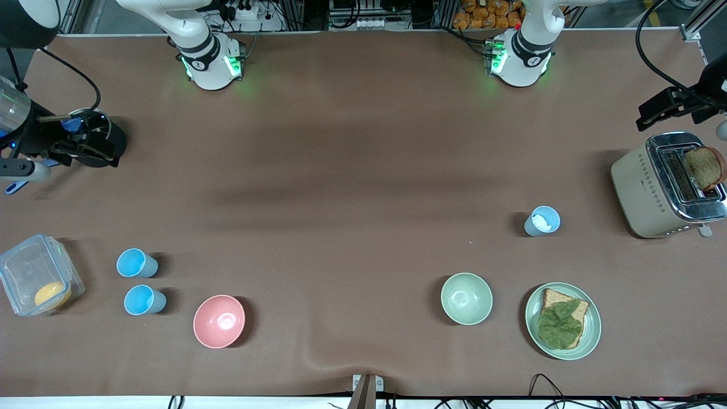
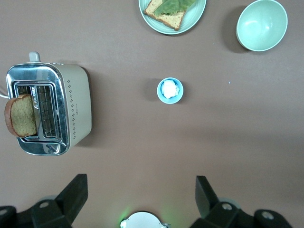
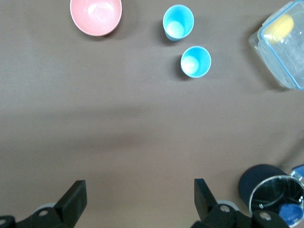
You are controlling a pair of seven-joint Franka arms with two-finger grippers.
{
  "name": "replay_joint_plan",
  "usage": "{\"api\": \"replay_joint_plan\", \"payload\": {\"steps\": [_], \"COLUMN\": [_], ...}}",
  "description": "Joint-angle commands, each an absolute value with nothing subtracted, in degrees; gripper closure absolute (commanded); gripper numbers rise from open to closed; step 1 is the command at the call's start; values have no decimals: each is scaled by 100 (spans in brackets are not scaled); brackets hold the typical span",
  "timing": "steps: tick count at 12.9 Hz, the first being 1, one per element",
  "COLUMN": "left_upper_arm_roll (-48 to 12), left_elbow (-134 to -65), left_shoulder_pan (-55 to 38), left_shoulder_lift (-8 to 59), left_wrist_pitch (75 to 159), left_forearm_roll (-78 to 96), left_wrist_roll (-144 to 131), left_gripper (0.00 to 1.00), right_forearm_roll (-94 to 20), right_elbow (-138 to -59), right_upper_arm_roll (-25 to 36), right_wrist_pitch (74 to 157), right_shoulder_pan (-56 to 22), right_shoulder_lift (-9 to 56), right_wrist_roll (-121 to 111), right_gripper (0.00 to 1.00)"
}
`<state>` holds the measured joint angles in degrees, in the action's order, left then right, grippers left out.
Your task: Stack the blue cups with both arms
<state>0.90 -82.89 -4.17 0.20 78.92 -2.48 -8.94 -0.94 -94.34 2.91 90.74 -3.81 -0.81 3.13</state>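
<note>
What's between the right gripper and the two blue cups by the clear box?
Nothing visible. The right gripper hangs open over bare table; the two blue cups stand apart, the pink bowl and clear box off to either side.

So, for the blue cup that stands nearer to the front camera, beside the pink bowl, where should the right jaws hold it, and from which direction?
Probably from straight above. That blue cup stands upright with its mouth open, so one finger could go inside and one outside the rim. The second blue cup and the pink bowl stand apart from it, leaving room. The right gripper is open, over bare table.
</note>
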Motion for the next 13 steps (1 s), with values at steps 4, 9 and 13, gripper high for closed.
{"api": "replay_joint_plan", "payload": {"steps": [4, 9, 13], "left_upper_arm_roll": [88, 88, 88], "left_elbow": [-8121, -8383, -10041], "left_shoulder_pan": [-430, -396, -404], "left_shoulder_lift": [114, 666, 878], "left_wrist_pitch": [7787, 8417, 10410], "left_forearm_roll": [-185, -185, -211], "left_wrist_roll": [-800, -809, -800], "left_gripper": [0, 0, 0], "right_forearm_roll": [-236, -290, -290], "right_elbow": [-9098, -9000, -9175], "right_upper_arm_roll": [264, 246, 264], "right_wrist_pitch": [8571, 8271, 7745], "right_shoulder_pan": [-229, -281, -98], "right_shoulder_lift": [-264, -272, 7], "right_wrist_roll": [-43, -44, -44], "right_gripper": [0, 0, 0]}}
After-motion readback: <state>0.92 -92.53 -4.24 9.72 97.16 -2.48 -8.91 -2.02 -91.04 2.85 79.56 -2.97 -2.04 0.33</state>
